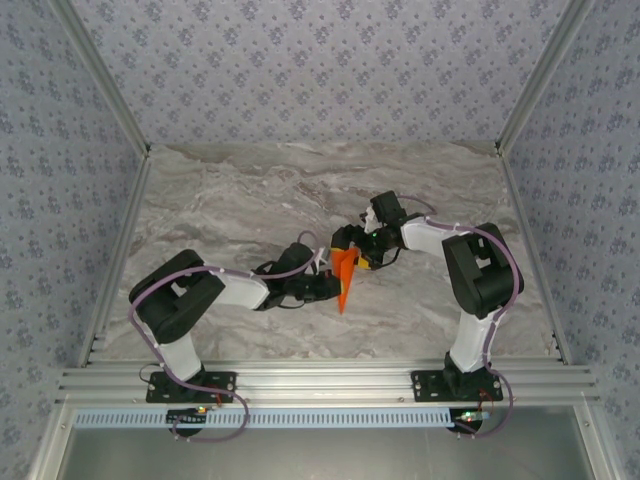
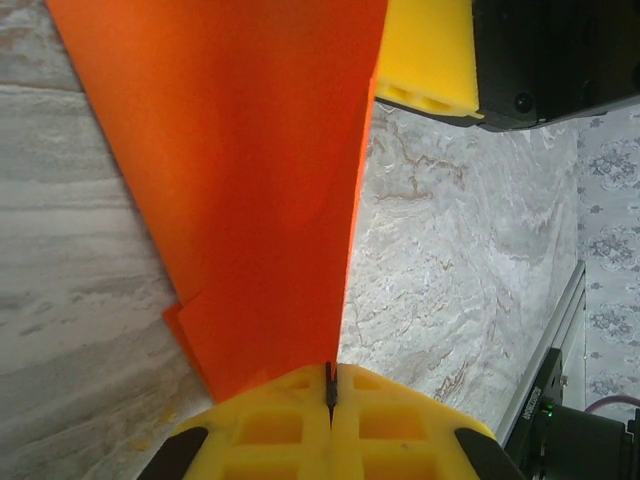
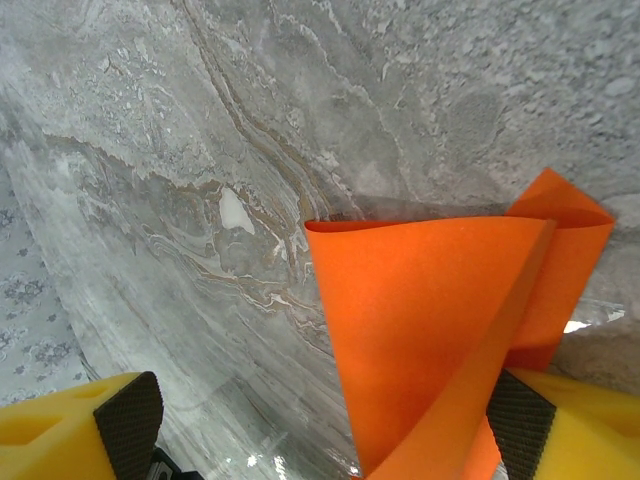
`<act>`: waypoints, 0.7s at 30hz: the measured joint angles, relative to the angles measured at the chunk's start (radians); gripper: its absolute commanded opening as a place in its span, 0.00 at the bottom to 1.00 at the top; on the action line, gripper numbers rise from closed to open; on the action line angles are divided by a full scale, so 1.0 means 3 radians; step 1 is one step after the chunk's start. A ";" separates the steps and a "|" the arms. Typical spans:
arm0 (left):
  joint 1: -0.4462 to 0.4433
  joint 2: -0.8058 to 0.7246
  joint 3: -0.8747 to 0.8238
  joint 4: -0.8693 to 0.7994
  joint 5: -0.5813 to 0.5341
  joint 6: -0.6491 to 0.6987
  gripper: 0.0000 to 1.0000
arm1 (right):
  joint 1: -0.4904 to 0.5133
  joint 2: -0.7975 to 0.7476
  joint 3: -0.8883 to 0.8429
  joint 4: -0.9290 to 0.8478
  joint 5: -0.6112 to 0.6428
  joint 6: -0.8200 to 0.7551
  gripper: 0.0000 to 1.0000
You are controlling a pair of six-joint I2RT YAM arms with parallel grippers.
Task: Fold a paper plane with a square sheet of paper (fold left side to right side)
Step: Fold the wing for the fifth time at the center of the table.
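L gripper [image 2: 330, 385] is shut tight. Its 2 yellow fingers [image 2: 270, 430] meet w/ no gap, & the edge of the paper [image 2: 250, 180] is pinched in the line btw them. In the L wrist view the paper gets wider the farther it is from the fingers. A 2nd layer pokes out low on its left side, so it's folded.

R gripper [image 3: 325, 415] is wide open & not gripping. One yellow finger [image 3: 70, 430] is at the bottom left of the R wrist view, the other at the bottom right. The paper [image 3: 420, 320] sits btw them, right by the bottom-right one; can't tell if it touches. Here the paper bends over in a soft curve, w/ another orange flap behind it.

In the top view, L gripper [image 1: 322, 284] & R gripper [image 1: 360, 250] are close together near the middle of the table [image 1: 230, 190]. The paper [image 1: 345, 275] is btw them. It's a thin orange shape, wide at the far end & pointy at the near end. The table is grey marble. Walls [image 1: 300, 70] w/ a little flower print stand round it.
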 measured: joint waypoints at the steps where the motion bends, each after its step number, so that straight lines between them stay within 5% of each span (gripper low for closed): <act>1: 0.0008 0.0000 -0.0017 0.0010 0.0000 -0.0001 0.04 | 0.0000 0.0000 0.0000 -0.0001 -0.0001 -0.0003 0.90; 21: 0.0058 0.0159 -0.0053 0.0221 0.0112 -0.0107 0.04 | 0.0010 0.0017 0.0041 -0.0061 -0.0001 -0.0065 0.91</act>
